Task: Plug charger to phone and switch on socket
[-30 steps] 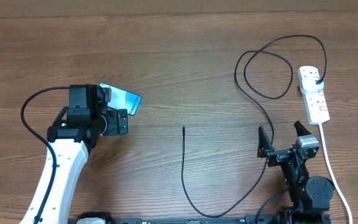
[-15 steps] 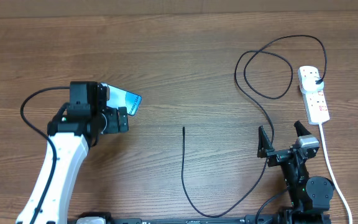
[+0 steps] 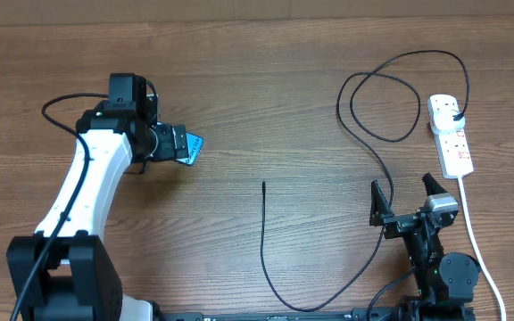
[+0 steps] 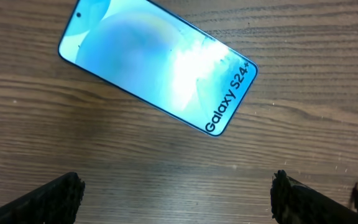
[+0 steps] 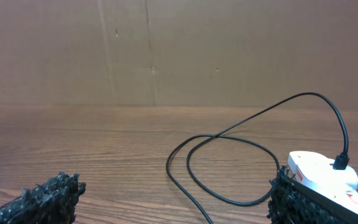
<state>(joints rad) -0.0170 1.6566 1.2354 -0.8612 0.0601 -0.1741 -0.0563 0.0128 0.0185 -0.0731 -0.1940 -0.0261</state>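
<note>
Left gripper [image 4: 176, 198]: the fingers are spread wide and nothing is held between them.
Phone [image 4: 157, 65]: it is laid flat on the table [image 3: 266, 89], screen up and lit. It is placed just ahead of the left fingers, turned at an angle, and is not touched.
Right gripper [image 5: 173, 199]: the fingers are spread wide and nothing is gripped.
Socket [image 5: 321, 174]: it is seen ahead of the right fingers, toward the right one in the wrist view.
Charger [image 3: 263, 234]: its plug is set in the socket and the cable is looped ahead of the right fingers. The free tip is laid on the wood, apart from the phone.
</note>
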